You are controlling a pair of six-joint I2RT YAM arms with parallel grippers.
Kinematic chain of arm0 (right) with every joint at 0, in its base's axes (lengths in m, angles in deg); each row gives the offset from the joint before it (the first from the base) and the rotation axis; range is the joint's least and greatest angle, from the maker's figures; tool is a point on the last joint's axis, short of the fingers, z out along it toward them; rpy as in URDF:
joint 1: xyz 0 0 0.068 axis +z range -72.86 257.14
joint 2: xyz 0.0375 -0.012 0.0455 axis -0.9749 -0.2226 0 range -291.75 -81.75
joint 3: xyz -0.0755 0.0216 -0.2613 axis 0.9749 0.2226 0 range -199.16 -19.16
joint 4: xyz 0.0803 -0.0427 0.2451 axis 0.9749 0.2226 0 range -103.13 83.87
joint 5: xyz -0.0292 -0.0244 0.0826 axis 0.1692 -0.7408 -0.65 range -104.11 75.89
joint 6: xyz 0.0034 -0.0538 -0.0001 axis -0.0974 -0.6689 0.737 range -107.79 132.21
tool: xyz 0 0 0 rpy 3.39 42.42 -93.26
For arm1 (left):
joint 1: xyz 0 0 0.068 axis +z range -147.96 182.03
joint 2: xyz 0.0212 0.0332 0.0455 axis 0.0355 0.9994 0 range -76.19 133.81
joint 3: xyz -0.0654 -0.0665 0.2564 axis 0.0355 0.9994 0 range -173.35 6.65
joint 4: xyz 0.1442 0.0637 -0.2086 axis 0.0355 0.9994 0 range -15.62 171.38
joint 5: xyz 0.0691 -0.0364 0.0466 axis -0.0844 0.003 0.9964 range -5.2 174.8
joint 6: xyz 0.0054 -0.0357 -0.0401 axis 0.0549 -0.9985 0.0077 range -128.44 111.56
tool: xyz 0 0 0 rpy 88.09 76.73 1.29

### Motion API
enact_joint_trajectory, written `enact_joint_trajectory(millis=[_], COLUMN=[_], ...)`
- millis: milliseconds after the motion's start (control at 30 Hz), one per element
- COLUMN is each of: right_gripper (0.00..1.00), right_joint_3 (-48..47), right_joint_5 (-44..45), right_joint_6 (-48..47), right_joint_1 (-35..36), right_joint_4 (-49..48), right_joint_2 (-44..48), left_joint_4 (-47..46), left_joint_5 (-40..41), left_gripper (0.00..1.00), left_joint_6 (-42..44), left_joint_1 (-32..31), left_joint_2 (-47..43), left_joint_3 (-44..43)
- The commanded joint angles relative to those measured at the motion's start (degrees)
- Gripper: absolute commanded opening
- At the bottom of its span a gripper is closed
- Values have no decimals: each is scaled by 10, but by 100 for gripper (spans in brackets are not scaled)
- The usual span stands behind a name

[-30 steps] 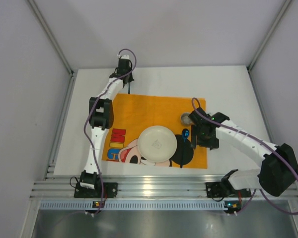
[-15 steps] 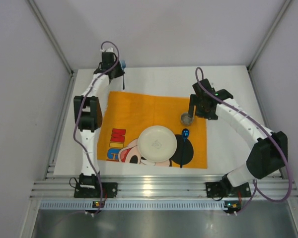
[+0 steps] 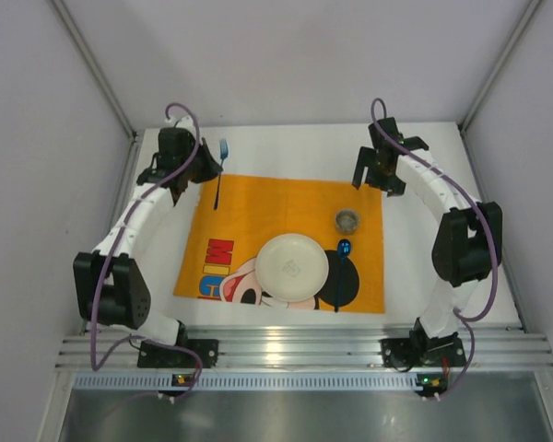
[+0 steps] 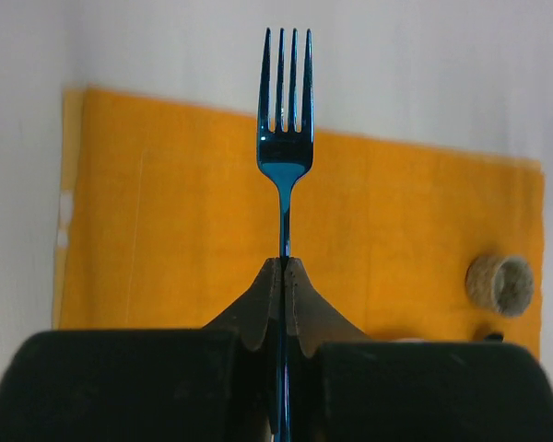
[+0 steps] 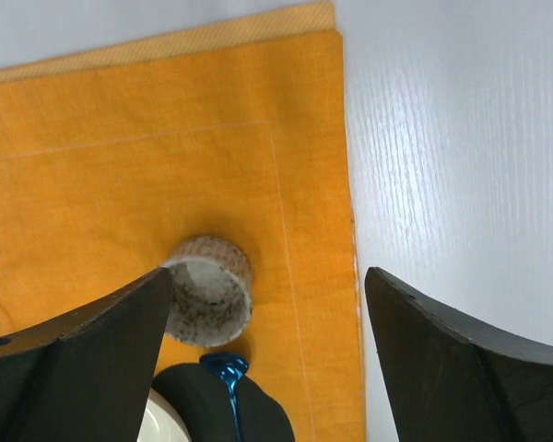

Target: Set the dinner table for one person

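Fingers (image 4: 258, 318) of the left gripper (image 4: 284, 269) are clamped on the handle of the slim blue metal fork (image 4: 285, 147), judged stiff, light and slick; the right gripper (image 5: 267, 281) is spread wide.

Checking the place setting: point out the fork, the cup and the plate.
fork (image 4: 285, 158), left wrist view, base of tines
cup (image 5: 207, 295), right wrist view, inside
plate (image 3: 292, 265), top external view, centre

Left tool (image 3: 199, 169) perhaps grips fork (image 3: 218, 184).

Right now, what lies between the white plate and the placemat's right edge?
A blue spoon lies on the orange placemat, just right of the white plate. The top external view shows it clearly.
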Motion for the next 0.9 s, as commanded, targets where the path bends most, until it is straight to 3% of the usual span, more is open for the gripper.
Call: enact_joint_trajectory(millis=[0, 133, 233, 600, 767, 867], right_gripper=[86, 86, 86, 86, 86, 86], right_joint_3=[-59, -118, -142, -147, -134, -122], right_joint_5=[-35, -59, -61, -109, -136, -139], right_joint_6=[3, 9, 4, 13, 17, 23], right_joint_1=[-30, -54, -58, -85, -96, -99], right_joint_4=[-29, -29, -29, -41, -53, -56], right_joint_2=[-39, -81, -108, -170, -168, -165], left_joint_4=[55, 60, 65, 33, 70, 97], left_joint_5=[10, 14, 42, 80, 62, 75], left_gripper=[0, 0, 0, 0, 14, 36], left_joint_6=[15, -10, -16, -54, -61, -59], left_joint_1=[-12, -45, -89, -138, -138, -138], left_joint_2=[-86, -152, -166, -73, -33, -31], left_joint_3=[106, 231, 273, 315, 289, 271])
